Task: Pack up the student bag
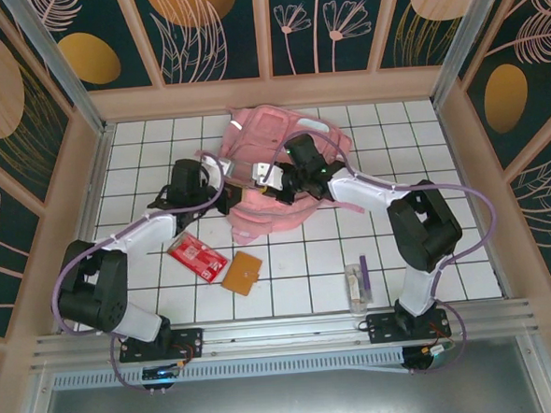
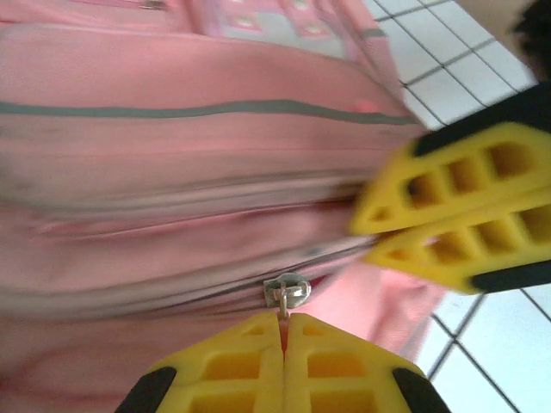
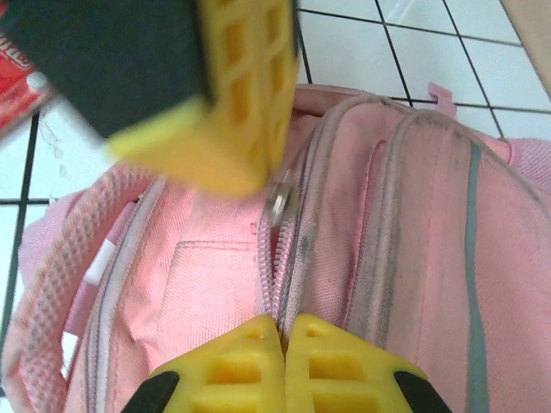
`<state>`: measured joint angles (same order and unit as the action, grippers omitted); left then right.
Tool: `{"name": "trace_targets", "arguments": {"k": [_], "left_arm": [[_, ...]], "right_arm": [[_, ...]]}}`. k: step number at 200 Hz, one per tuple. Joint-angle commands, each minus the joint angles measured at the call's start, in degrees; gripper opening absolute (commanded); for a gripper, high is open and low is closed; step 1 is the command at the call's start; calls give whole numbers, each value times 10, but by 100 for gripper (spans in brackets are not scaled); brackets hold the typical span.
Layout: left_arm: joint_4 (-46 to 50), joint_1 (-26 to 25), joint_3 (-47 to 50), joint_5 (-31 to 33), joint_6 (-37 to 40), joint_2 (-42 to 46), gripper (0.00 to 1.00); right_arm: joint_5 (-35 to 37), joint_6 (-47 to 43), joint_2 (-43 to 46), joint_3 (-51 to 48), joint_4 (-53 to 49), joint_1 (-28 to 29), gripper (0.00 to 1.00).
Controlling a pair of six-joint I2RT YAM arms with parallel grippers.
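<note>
Nearest, three loose items are lying on the desk (image 1: 290, 294): one red packet (image 1: 197, 256), one brown wallet (image 1: 242, 272), one clear case (image 1: 358, 286). Further out, the left hand (image 2: 284, 331), fingers together, is pinching the zip pull (image 2: 287, 292). The right hand (image 3: 282, 331) is clamping bag fabric beside the zip. One bag (image 1: 266, 132) is lying mid-desk toward the far wall. It's looking soft, floppy and light, likely sagging when lifted, so best held by the pull or seam.

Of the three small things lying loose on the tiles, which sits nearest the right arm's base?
The slim clear case with purple inside; the flat red packet and orange-brown pouch lie further left.
</note>
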<state>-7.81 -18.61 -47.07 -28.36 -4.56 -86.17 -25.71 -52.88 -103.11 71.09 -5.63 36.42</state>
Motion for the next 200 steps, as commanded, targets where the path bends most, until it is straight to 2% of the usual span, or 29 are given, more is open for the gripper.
{"name": "trace_targets", "arguments": {"k": [1,12,28,46,50,57,68,88,109,139,172,183,200], "left_arm": [[-1,66,-9,58,3,0,0],[1,94,-17,77,-3,-12,0],[9,111,-34,68,10,-28,0],[24,110,-53,-12,23,-44,0],[20,108,-51,-32,19,-45,0],[10,102,-43,-59,14,-42,0],[1,81,-26,-72,12,-28,0],[-2,40,-1,-89,0,-4,0],[-59,16,34,-117,-58,23,0],[-113,7,56,-137,-112,53,0],[-73,7,39,-87,-86,62,0],[-54,8,30,-81,-69,50,0],[-19,8,12,-90,-13,31,0]], "right_arm": [[15,-116,32,-12,-89,-14,0],[17,-154,48,-31,-94,-19,0],[27,-180,71,-61,-80,-28,0],[3,-146,92,-84,-39,-33,0],[-10,-122,94,-85,-27,-34,7],[-38,-82,98,-85,-3,-36,26],[-75,-27,99,-87,29,-34,48],[-84,22,87,-78,69,-11,58],[-60,54,54,-54,95,8,62],[-14,75,-3,-32,122,14,61],[3,37,-35,6,12,15,46],[7,36,-30,12,-19,16,48],[17,39,-12,16,-59,17,58]]}}
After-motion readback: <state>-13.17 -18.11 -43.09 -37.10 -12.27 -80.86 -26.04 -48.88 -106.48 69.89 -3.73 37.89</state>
